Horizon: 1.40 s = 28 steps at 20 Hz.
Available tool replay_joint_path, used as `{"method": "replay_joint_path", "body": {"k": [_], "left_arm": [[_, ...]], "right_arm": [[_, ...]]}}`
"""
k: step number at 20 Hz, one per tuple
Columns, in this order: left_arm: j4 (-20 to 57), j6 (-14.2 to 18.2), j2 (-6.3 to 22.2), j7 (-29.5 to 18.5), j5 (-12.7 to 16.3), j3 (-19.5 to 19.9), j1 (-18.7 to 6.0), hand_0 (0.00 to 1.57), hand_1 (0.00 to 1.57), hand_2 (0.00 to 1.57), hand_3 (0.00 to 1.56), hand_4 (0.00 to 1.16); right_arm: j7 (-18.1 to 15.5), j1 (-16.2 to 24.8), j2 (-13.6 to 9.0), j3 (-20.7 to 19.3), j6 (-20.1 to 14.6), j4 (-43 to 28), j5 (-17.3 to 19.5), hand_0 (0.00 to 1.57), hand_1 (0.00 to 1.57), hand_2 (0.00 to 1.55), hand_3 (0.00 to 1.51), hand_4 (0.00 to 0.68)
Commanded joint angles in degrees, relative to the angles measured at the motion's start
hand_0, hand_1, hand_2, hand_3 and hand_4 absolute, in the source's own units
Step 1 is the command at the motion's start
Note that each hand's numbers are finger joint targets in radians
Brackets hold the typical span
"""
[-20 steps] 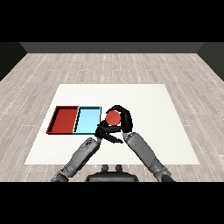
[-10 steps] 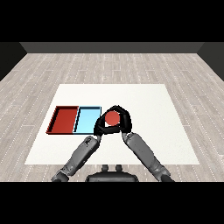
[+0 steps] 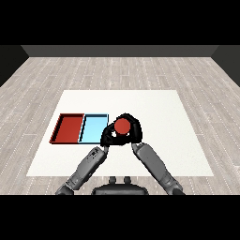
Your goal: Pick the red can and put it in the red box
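Note:
The red can (image 3: 122, 125) stands upright just right of the light blue tray (image 3: 93, 129), seen from above as a red disc. My right hand (image 3: 135, 133) is curled round it from the right and behind. My left hand (image 3: 107, 137) lies close against the can's left side, at the blue tray's near right corner, and partly merges with the right hand in the view. The red tray (image 3: 69, 128) lies left of the blue one, sharing a wall with it, and holds nothing. I cannot see whether the can rests on the table or is lifted.
The white table (image 3: 164, 117) spreads wide to the right and behind the hands. Both grey forearms come up from the lower edge and meet near the table's middle. Wooden floor surrounds the table.
The left hand's fingers have curled in by the can. The can itself has hardly shifted and stays beside the blue tray.

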Motion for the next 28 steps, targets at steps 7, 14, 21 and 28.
{"method": "replay_joint_path", "body": {"k": [7,14,21,28], "left_arm": [[-0.6,0.9,-1.0,-0.9,0.5,-1.1,-2.0,1.57,1.57,1.57,1.50,1.13],[-1.0,2.0,-1.0,-0.9,-0.8,-1.8,-1.7,1.57,1.57,1.57,1.50,1.13],[-0.6,-3.6,0.1,-2.8,-1.9,2.8,0.4,1.57,1.57,1.57,1.50,1.14],[-3.2,0.3,-1.1,0.4,-4.1,-0.1,-0.4,1.57,1.57,1.57,1.48,1.14]], "right_arm": [[8.1,-0.4,0.1,1.7,1.7,1.0,7.0,0.00,0.00,0.00,0.00,0.000],[6.1,3.5,0.4,2.4,-1.1,-1.9,8.9,0.00,0.00,0.00,0.00,0.000],[6.4,4.0,-0.5,-2.0,1.6,-0.8,9.4,0.00,0.00,0.00,0.00,0.000],[7.2,6.2,0.0,-8.5,5.7,-8.8,4.9,0.00,0.00,0.00,0.00,0.000]]}}
